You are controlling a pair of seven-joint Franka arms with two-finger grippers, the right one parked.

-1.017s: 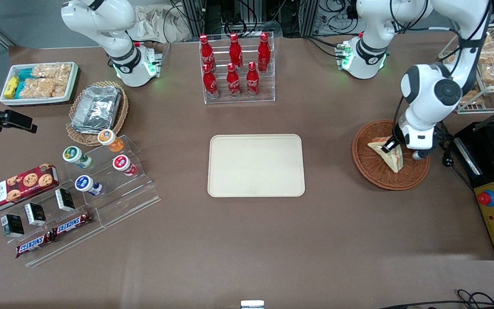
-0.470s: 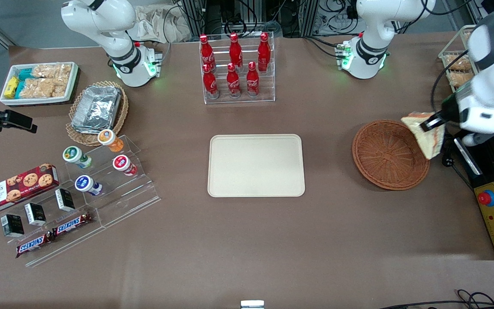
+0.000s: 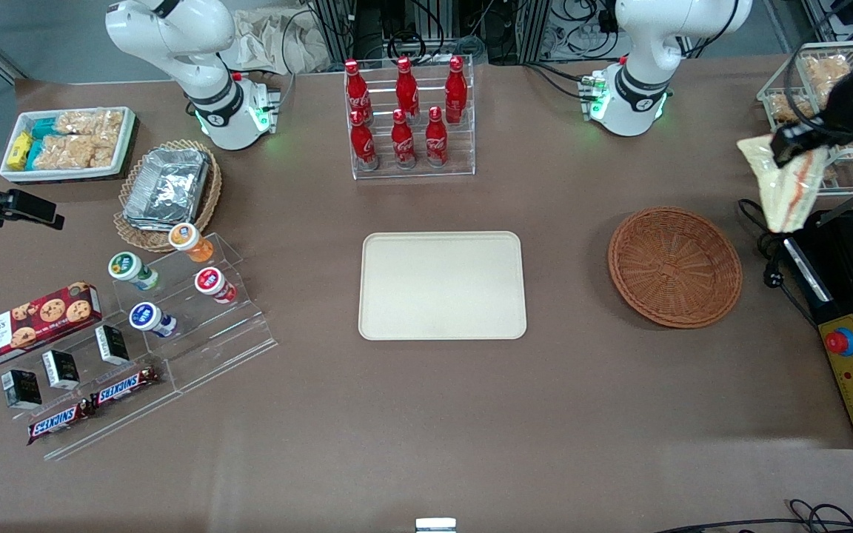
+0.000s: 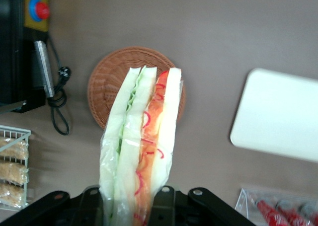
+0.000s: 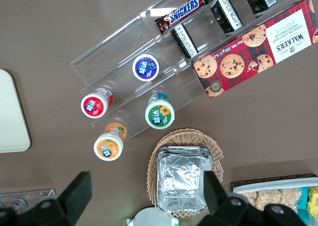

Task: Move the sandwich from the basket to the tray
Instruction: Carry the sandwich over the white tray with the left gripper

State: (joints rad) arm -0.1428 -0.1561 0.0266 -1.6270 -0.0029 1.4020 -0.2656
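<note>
My left gripper (image 3: 797,148) is shut on the sandwich (image 3: 785,186), a wrapped wedge of white bread with orange-red and green filling. It holds the sandwich high in the air, toward the working arm's end of the table, above the basket. In the left wrist view the sandwich (image 4: 141,146) hangs between the gripper's fingers (image 4: 164,206) with the basket below it. The reddish-brown wicker basket (image 3: 674,266) is empty; it also shows in the left wrist view (image 4: 104,87). The cream tray (image 3: 443,286) lies empty at the table's middle, and also shows in the left wrist view (image 4: 278,116).
A black control box (image 3: 852,326) with a red button stands beside the basket at the working arm's end. A wire rack of snack bags (image 3: 830,111) stands near the gripper. A rack of red bottles (image 3: 408,118) is farther back than the tray. Snacks on acrylic steps (image 3: 167,311) lie toward the parked arm's end.
The gripper has lifted the sandwich out of the basket and carried it almost straight up. The basket is now empty.
</note>
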